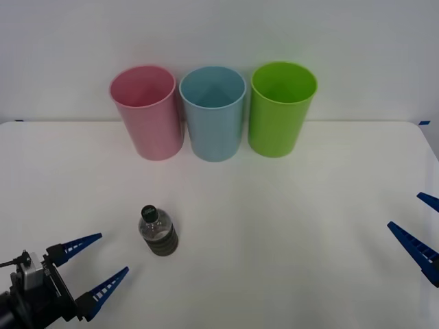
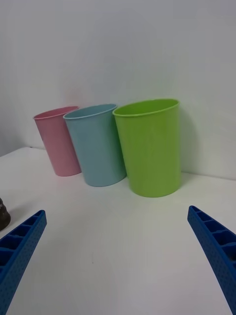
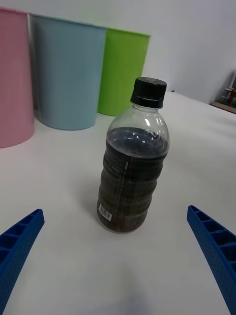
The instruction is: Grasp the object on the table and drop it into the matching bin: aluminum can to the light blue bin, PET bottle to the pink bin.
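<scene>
Table (image 1: 288,226): pink bin (image 1: 147,112) at back. Bottle (image 1: 158,231) upright near front-left, axis vertical, just ahead of left gripper (image 1: 101,259), fingers spread wide. Right gripper (image 1: 416,223) well apart at far right, fingers also spread.

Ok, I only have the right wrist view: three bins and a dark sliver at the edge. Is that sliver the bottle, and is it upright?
Observer: Yes. The PET bottle stands upright on the table, black cap on.
Operator: Where is the left end effector?
Observer: The left end effector is open beside the bottle, on the robot's left of it, not touching.
Operator: Which bin is nearest the bottle?
Observer: The pink bin, leftmost in the row; the light blue bin is next to it.
Operator: And my own arm?
Observer: The right end effector is open at the table's right edge, far from the bottle.
</scene>
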Controlling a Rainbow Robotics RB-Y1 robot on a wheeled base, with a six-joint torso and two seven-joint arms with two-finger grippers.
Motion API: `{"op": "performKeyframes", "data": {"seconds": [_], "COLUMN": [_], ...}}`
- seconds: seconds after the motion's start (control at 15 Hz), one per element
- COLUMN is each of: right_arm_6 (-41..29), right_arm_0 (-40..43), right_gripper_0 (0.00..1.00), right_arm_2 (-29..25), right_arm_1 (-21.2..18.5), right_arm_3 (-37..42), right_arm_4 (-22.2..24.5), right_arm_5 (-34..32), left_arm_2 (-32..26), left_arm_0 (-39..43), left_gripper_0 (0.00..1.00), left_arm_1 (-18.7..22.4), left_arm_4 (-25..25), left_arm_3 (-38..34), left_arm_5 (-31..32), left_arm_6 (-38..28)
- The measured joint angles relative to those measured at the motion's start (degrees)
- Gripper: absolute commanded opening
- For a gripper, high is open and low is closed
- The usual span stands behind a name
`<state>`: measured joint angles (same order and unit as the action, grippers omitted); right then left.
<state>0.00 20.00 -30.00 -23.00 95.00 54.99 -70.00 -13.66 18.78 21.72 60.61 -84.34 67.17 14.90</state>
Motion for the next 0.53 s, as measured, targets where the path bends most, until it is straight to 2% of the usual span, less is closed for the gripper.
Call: {"op": "performKeyframes", "data": {"seconds": [0.27,0.53], "right_arm_6": [0.00,0.00], "right_arm_0": [0.00,0.00], "right_gripper_0": [1.00,1.00], "right_arm_2": [0.00,0.00], "right_arm_1": [0.00,0.00], "right_arm_3": [0.00,0.00], "right_arm_4": [0.00,0.00], "right_arm_5": [0.00,0.00], "left_arm_2": [3.29,3.90], "left_arm_0": [-1.33,-2.90], "left_gripper_0": [1.00,1.00], "left_arm_1": [-0.28,-2.82], "left_arm_4": [0.14,2.68], "left_arm_3": [0.08,0.12], "left_arm_5": [-2.62,-3.90], "left_arm_6": [1.17,2.41]}}
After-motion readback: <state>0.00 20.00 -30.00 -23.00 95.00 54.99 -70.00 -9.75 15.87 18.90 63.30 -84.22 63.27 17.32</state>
